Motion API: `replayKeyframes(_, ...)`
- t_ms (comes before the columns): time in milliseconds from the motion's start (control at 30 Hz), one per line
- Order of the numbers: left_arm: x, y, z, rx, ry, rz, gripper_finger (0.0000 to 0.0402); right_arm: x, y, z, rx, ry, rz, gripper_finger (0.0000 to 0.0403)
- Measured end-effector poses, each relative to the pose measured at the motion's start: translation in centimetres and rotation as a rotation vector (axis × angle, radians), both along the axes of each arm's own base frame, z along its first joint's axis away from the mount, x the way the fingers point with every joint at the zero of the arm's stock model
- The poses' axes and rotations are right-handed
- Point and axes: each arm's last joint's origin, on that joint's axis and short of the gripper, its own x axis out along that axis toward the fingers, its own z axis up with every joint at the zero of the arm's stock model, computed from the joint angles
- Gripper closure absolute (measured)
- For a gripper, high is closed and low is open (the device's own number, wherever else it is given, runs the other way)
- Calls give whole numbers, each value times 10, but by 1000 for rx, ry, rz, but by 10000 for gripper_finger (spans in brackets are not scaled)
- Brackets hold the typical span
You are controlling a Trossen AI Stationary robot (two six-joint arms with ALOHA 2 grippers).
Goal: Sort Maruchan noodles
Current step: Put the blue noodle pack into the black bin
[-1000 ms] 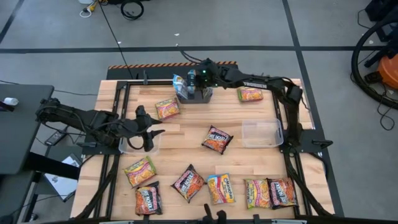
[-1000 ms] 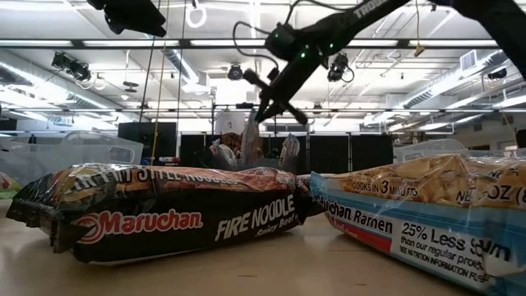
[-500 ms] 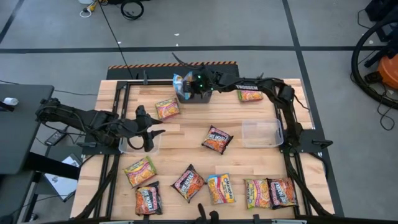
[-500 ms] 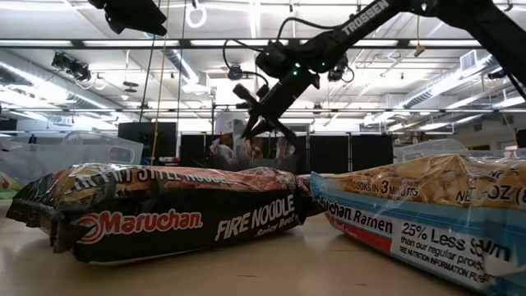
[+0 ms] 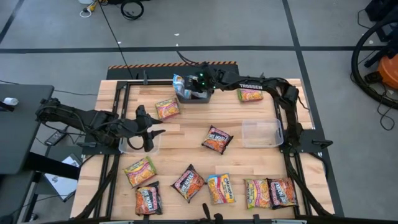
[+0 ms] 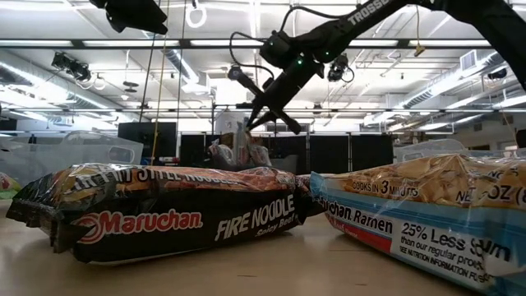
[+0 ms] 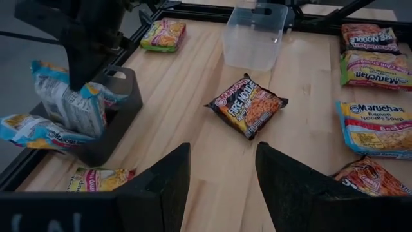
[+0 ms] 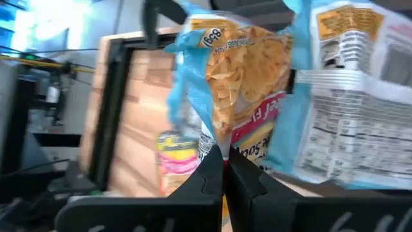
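Right pincer (image 5: 196, 86) over dark bin (image 5: 194, 96) of blue-label packets (image 7: 71, 106), fingers together, gripping one by its edge. Left pincer (image 5: 151, 134) apart above clear tub (image 5: 138, 144).

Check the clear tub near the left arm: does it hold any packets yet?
Cannot tell. In the high view the left end effector and arm cover most of that clear tub; no packet shows in the visible part.

Glossy crinkled plastic noodle packets (image 7: 248, 106) lie on a pale, smooth wood table (image 5: 186, 134); clear plastic tub (image 7: 255, 35)
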Motion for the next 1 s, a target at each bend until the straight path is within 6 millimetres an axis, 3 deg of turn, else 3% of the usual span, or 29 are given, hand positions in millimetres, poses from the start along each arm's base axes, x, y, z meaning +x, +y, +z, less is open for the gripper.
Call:
replayKeyframes(167,-1,-3,0,-2,0,-17,221,-5,-2,6,-13,2,-31,394)
replayKeyframes(467,-3,-11,-1,-17,0,-53,221,-23,-5,4,9,163,-79,394)
replayKeyframes(633,-3,-11,-1,-23,0,-47,221,-36,-7,14,0,201,-110,394)
replayKeyframes(1000,8,-7,-5,-36,-17,73,221,-50,-15,8,-13,327,-137,386)
